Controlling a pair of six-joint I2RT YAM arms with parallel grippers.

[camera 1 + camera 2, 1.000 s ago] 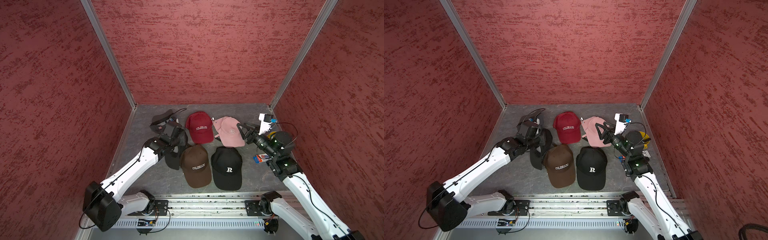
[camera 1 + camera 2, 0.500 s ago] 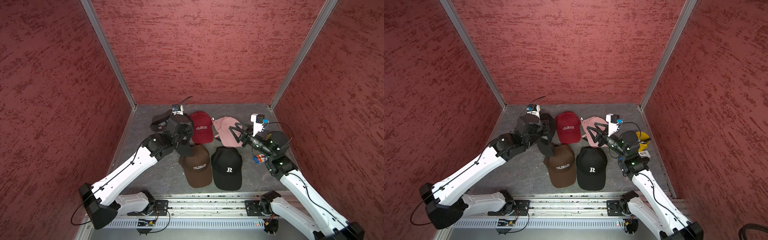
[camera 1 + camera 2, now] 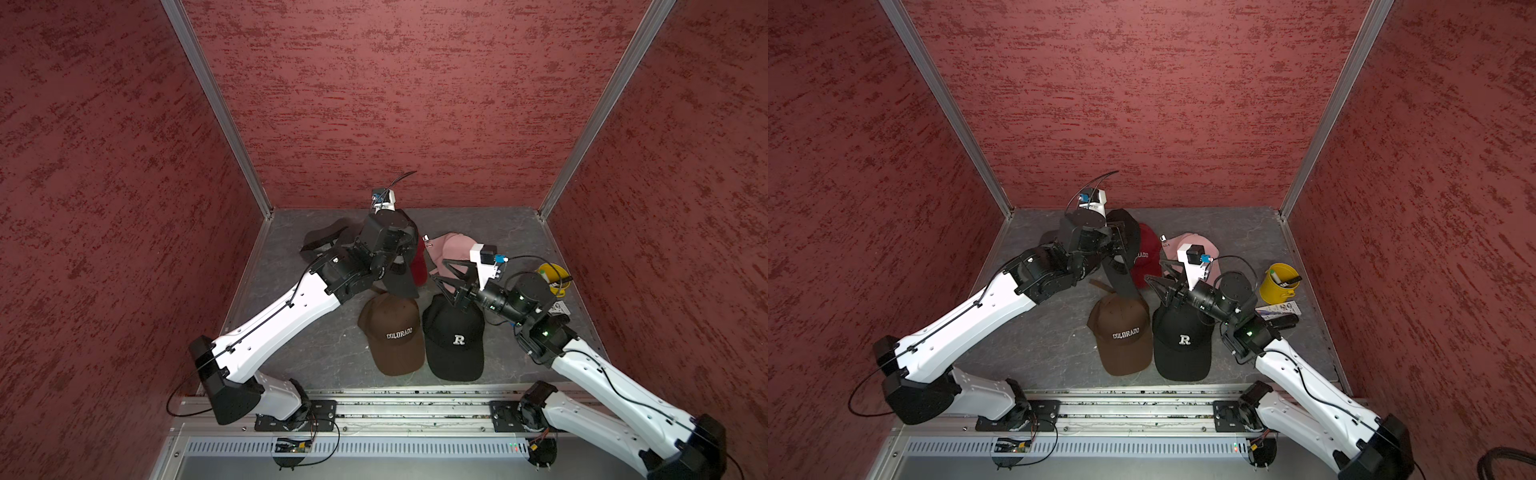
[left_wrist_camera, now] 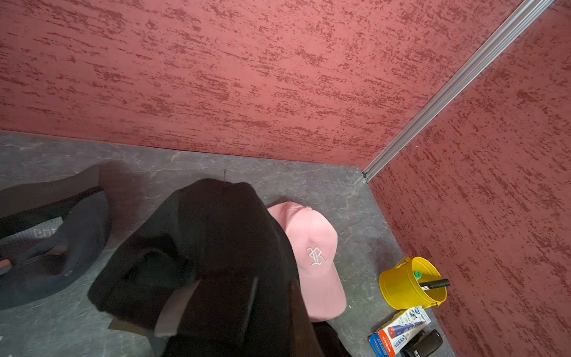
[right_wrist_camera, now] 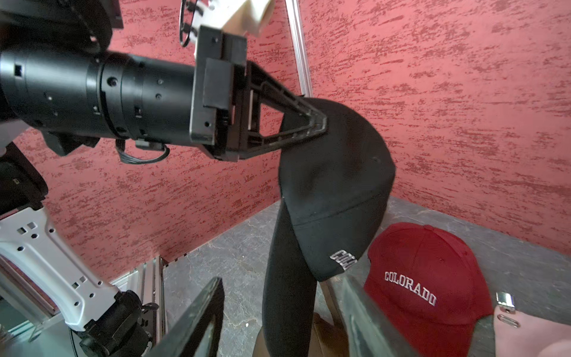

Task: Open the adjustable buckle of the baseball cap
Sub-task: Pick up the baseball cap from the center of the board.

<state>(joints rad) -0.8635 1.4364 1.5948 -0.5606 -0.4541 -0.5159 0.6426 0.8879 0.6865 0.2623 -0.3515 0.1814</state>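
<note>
Bimanual rig, mid-task: the left end effector (image 5: 319, 123), pressed together on the crown of a black fabric baseball cap (image 5: 333, 185), hangs it brim-down above the grey stone-look tabletop (image 3: 316, 345), just beside a red fabric "COLORADO" cap (image 5: 426, 272). The right end effector (image 3: 437, 269) hovers near the hanging brim, jaws spread and empty. The held cap's buckle is out of sight. A blind reach could close on loose cloth or the brim instead, and a tug against so thin a pinch may pull the cap free.
</note>
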